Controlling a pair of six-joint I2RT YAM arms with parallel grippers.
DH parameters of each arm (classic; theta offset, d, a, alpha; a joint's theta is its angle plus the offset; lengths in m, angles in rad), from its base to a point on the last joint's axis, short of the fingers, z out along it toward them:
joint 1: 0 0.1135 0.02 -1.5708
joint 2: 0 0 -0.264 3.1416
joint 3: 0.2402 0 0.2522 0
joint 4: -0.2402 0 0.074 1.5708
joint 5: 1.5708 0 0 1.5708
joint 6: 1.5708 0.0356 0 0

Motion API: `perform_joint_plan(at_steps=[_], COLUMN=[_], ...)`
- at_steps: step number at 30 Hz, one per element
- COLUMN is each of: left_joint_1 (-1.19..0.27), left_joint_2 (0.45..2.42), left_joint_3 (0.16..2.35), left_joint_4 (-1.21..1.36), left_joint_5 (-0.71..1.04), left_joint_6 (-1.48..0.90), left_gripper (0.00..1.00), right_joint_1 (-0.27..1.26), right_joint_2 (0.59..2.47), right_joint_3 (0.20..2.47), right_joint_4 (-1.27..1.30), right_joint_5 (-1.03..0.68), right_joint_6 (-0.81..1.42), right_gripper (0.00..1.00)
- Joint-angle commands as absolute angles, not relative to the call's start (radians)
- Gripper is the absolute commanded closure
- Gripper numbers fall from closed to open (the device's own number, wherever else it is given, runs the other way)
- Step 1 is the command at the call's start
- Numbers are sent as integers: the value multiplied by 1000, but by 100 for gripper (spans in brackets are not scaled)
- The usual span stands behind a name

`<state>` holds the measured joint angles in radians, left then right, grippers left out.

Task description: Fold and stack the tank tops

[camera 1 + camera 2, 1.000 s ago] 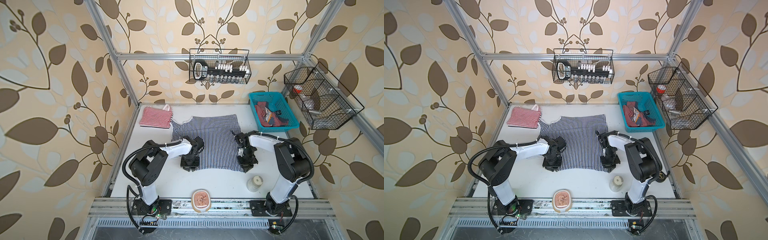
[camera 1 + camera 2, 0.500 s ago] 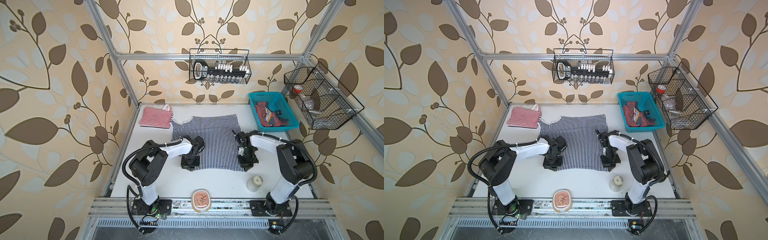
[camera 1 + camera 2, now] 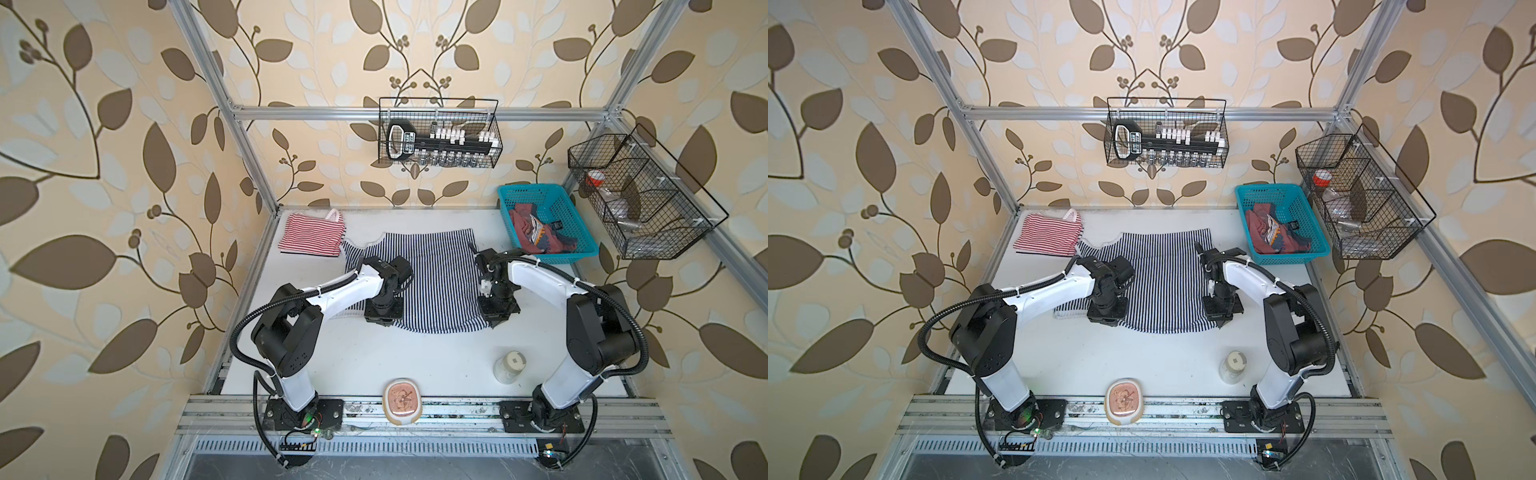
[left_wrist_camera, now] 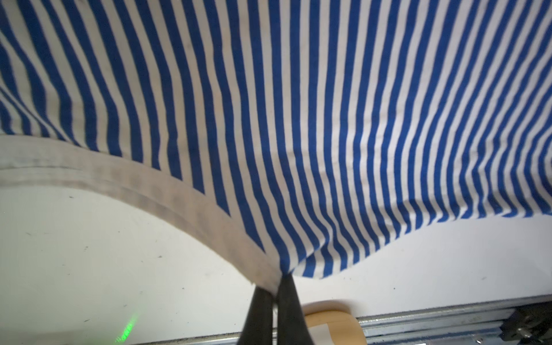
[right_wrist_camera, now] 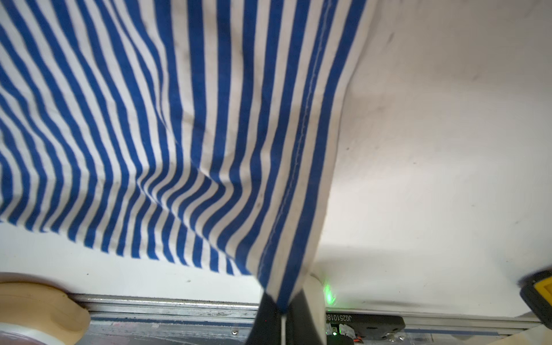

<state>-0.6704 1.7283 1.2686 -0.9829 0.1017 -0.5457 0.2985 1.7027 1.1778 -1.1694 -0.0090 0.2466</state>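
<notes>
navy-and-white striped tank top (image 3: 432,282): spread out mid-table (image 3: 374,365), stripes running front to back. You've got both of its near corners pinched.
left gripper (image 4: 276,283): your fingers (image 4: 261,310) are clamped tight on the near left corner, right where the white trim band meets the stripes. The cloth rises from the table to the pinch.
right gripper (image 5: 282,301): same deal, closed hard on the near right corner, along the stitched side edge.
red-and-white striped tank top (image 3: 311,237): folded, sitting in the back left corner, just beside the navy one's far left corner.
dusty red tank top (image 3: 524,226): crumpled in the teal basket (image 3: 552,254) at back right, with a bit of print showing.
jar (image 3: 510,365): clear, white lid, front right near your right arm's base, apart from the cloth.
tan round thing (image 3: 402,402): on the front rail, middle. Can't tell what it is.
wire baskets: one on the back wall (image 3: 438,133), one on the right wall (image 3: 644,199).
</notes>
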Motion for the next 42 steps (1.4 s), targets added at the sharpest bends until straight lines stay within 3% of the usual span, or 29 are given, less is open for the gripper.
perform_joint_plan(at_steps=[1,42], left_joint_1=[-647,-482], left_joint_2=[1736,2150], left_joint_3=[1336,1870], left_joint_4=[-1053,-1212], left_joint_5=[58,46], left_joint_6=[-495,-310], left_gripper=[100,100], right_joint_1=[278,138], right_joint_2=[1687,2137], right_joint_3=[1237,1769], right_joint_4=[-1223,-1379], right_joint_5=[14,8], right_joint_6=[219,33], right_gripper=[100,99])
